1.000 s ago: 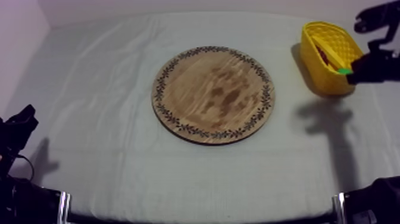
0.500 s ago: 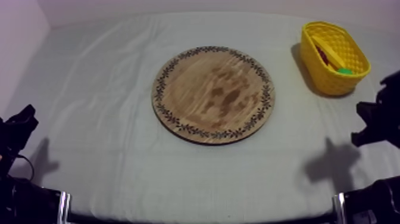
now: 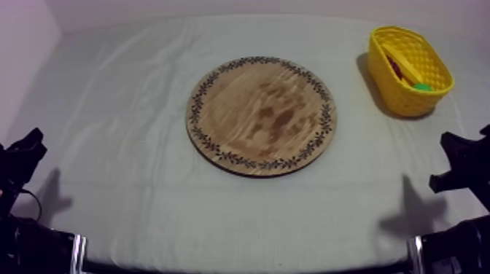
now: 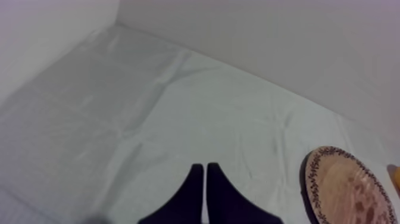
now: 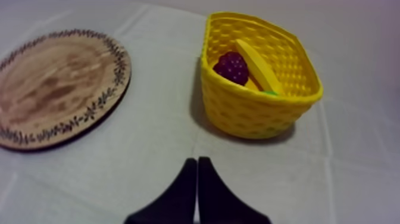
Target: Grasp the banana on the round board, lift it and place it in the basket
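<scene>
Yellow toy banana lies slantwise in yellow lattice basket, ahead of right tool; left tool well apart. Both are pinched together, empty.

Left tool and right tool: black, tapered, seemingly matte.

Soft dim light, pinkish cast, dark shadow beside yellow basket, fainter shadows on cloth

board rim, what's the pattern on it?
Dark wreath of small leaves and flowers around the edge of the wooden board. Clearest in the top view.
</scene>
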